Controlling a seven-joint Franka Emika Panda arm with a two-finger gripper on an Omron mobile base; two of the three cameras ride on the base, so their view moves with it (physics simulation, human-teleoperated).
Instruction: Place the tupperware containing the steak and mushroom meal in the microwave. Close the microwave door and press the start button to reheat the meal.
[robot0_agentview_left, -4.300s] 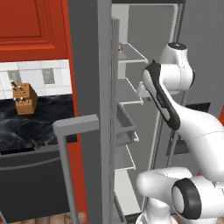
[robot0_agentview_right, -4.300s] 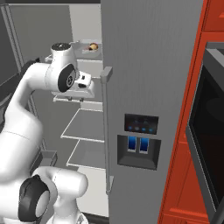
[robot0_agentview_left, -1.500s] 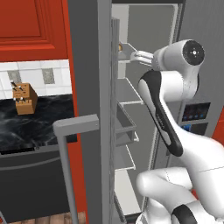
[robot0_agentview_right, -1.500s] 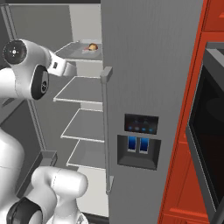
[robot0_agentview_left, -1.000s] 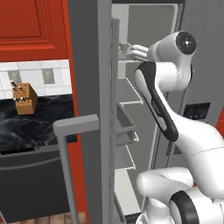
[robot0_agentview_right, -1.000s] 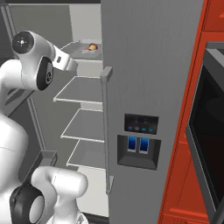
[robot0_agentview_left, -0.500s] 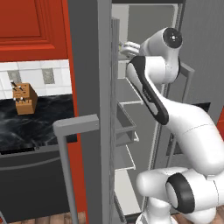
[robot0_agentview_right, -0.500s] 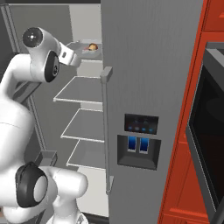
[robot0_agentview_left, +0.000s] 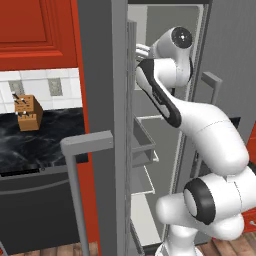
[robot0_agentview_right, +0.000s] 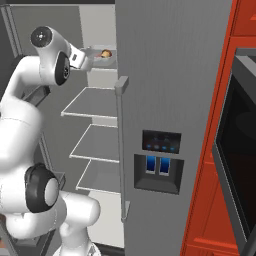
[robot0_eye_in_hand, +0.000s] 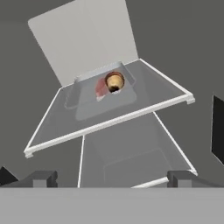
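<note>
My gripper (robot0_eye_in_hand: 111, 177) is released, jaws spread wide, grasping nothing, and it points into the open fridge (robot0_agentview_right: 170, 75) at the top shelf (robot0_eye_in_hand: 153, 98). The tupperware (robot0_eye_in_hand: 85, 98) sits on that shelf toward its far edge, near the back wall. It is a shallow, translucent grey-white rectangular tray with rounded corners and a raised rim. Inside it lie the reddish-pink steak (robot0_eye_in_hand: 101, 89) and the round brown mushroom (robot0_eye_in_hand: 114, 81) (touching the steak's right side). The tray stands well apart from my fingertips (robot0_eye_in_hand: 43, 177).
</note>
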